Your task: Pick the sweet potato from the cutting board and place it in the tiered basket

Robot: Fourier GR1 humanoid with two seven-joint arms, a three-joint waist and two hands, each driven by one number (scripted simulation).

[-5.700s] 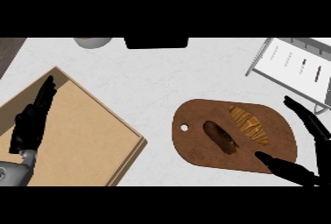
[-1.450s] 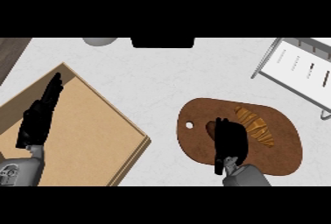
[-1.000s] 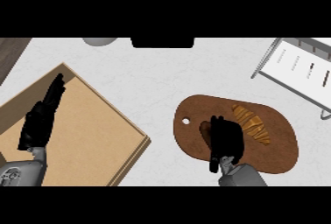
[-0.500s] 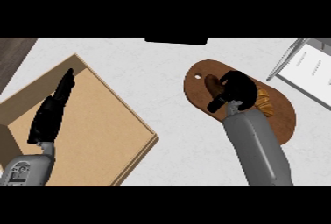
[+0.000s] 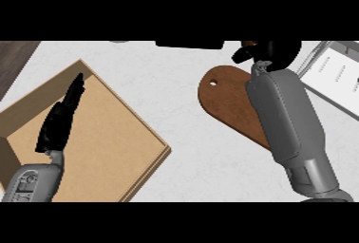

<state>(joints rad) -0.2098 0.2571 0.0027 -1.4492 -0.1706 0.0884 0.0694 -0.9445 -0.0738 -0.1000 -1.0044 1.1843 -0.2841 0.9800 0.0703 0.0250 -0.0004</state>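
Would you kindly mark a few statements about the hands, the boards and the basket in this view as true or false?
1. The right hand is curled near the view's top, past the dark brown oval cutting board. True.
2. The left hand grips the sweet potato. False: it rests open over the light wooden square board.
3. The white wire tiered basket lies at the view's right. True.
4. The right forearm lies across the light wooden board. False: it crosses the dark oval one.

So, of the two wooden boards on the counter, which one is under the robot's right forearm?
The dark brown cutting board with a small hole near its end. The right forearm crosses it; the pale square board lies under the left hand.
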